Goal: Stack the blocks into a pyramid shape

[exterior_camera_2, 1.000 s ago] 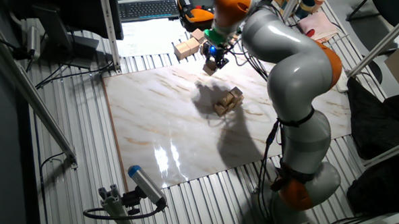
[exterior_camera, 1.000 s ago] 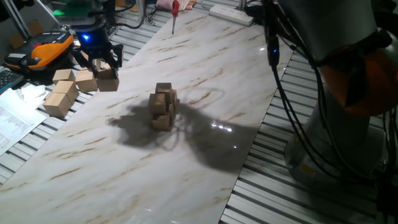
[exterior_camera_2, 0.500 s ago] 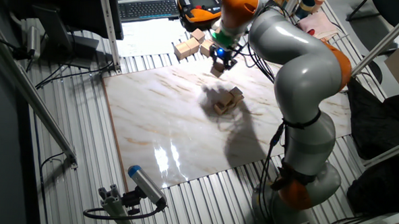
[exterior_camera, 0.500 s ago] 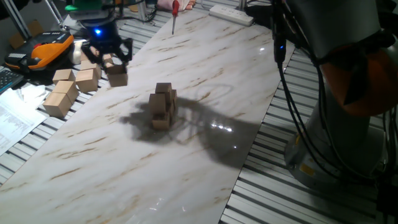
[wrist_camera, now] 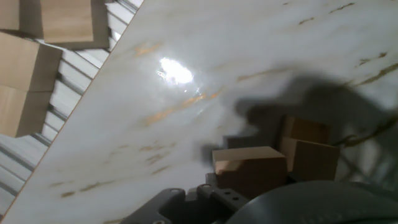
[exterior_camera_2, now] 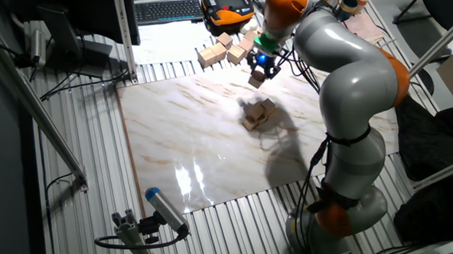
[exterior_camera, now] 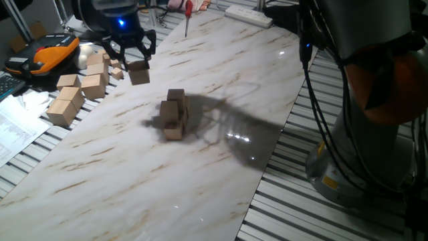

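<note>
My gripper (exterior_camera: 138,65) is shut on one small light-tan cube (exterior_camera: 140,73) and holds it in the air above the marble board, left of and behind the pile. The pile (exterior_camera: 174,114) is several like cubes stacked in levels near the board's middle. In the other fixed view the gripper (exterior_camera_2: 258,72) holds the cube (exterior_camera_2: 256,78) just beyond the pile (exterior_camera_2: 258,113). In the hand view the held cube (wrist_camera: 249,167) shows between my fingers, with the pile's cubes (wrist_camera: 308,147) just beyond it.
Bigger pale wooden blocks (exterior_camera: 65,105) and a few more blocks (exterior_camera: 94,85) lie off the board's left edge, also in the hand view (wrist_camera: 64,20). An orange device (exterior_camera: 47,53) and a red-handled screwdriver (exterior_camera: 188,9) lie behind. The arm's base (exterior_camera_2: 338,201) stands right of the board.
My gripper has lifted the cube from beside the loose blocks at the board's left edge and carried it along the board towards the pile. The pile has not moved.
</note>
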`<state>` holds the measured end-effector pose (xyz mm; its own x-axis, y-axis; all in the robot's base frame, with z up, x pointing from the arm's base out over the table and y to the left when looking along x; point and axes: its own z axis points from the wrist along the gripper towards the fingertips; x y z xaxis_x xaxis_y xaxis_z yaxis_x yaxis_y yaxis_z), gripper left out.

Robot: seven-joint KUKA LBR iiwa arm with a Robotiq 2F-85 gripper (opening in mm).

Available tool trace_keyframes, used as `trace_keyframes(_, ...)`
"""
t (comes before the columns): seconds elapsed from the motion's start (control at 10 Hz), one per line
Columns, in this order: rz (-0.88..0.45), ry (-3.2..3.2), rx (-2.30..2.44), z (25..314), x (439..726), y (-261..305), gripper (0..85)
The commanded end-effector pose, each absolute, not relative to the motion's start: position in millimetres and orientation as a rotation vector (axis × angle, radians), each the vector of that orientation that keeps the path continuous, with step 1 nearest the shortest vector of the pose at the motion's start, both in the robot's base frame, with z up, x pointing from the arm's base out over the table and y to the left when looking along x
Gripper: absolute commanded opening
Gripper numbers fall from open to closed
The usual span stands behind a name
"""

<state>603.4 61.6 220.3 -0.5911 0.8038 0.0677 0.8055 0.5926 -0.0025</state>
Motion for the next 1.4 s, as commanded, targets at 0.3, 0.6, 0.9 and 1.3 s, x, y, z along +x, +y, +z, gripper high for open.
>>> trace_keyframes(0.3,-0.147,-2.635,-1.564,221,604,62,0.0)
trace_keyframes(0.6,-0.120,-2.638,-1.594,221,604,62,0.0)
trace_keyframes(0.9,-0.051,-2.693,-1.500,218,588,53,0.0)
trace_keyframes(1.3,-0.018,-2.731,-1.439,208,556,32,0.0)
